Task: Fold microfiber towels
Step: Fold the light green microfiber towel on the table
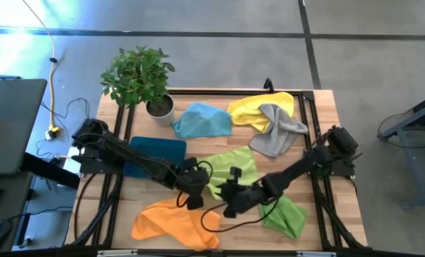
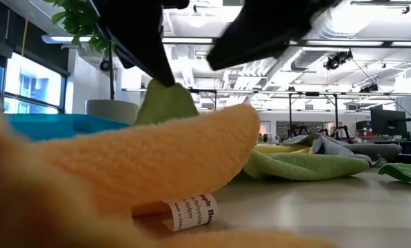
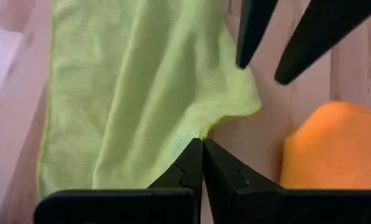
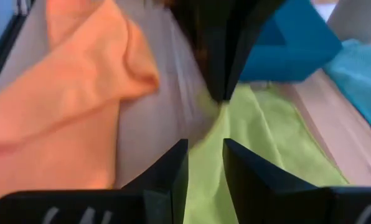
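Note:
At the table's middle lies a lime green towel (image 1: 234, 165), with my left gripper (image 3: 202, 143) shut on its near edge. That edge rises in a peak (image 2: 165, 100) under the fingers. My right gripper (image 4: 205, 144) stands open just to the right of the left one, its fingers (image 3: 253, 37) over the same edge; whether they touch the cloth, I cannot tell. An orange towel (image 1: 171, 221) lies crumpled at the near left and a second lime green towel (image 1: 287, 218) at the near right. Blue (image 1: 202, 120), yellow (image 1: 259, 107) and grey (image 1: 280, 130) towels lie at the far side. My left gripper pinches the lime green towel's hemmed edge (image 3: 201, 132), beside a rounded corner (image 3: 251, 102), between its two fingertips. The fingers slant down from the table's left. The pinched edge is lifted off the table, and the rest of the towel slopes away and lies on the wood.
A dark teal tray (image 1: 155, 153) sits at the left behind my left arm. A potted plant (image 1: 142, 78) stands at the far left corner. The table's black frame rails (image 1: 305, 114) run along its sides. Bare wood shows between the orange towel and the near green one.

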You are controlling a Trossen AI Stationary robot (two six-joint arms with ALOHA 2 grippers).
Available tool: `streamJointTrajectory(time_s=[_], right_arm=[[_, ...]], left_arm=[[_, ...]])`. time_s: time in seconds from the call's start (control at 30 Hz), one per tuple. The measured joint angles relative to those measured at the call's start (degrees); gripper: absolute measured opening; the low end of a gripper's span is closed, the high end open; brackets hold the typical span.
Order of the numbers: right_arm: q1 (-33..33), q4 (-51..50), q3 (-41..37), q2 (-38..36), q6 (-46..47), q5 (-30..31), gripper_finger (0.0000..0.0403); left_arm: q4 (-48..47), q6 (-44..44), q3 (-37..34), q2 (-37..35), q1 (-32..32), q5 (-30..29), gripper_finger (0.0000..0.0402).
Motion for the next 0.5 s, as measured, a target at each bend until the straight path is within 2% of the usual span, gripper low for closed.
streamJointTrajectory(time_s=[0.3, 0.5], right_arm=[[-0.78, 8.94, -0.04, 3.41, 0.15, 1.69, 0.0095], [-1.31, 10.23, -0.03, 4.74, 1.32, 1.57, 0.0149]], left_arm=[[0.04, 4.53, 0.02, -0.32, 0.44, 4.87, 0.0], [0.22, 6.41, 0.08, -1.05, 0.73, 6.63, 0.0]])
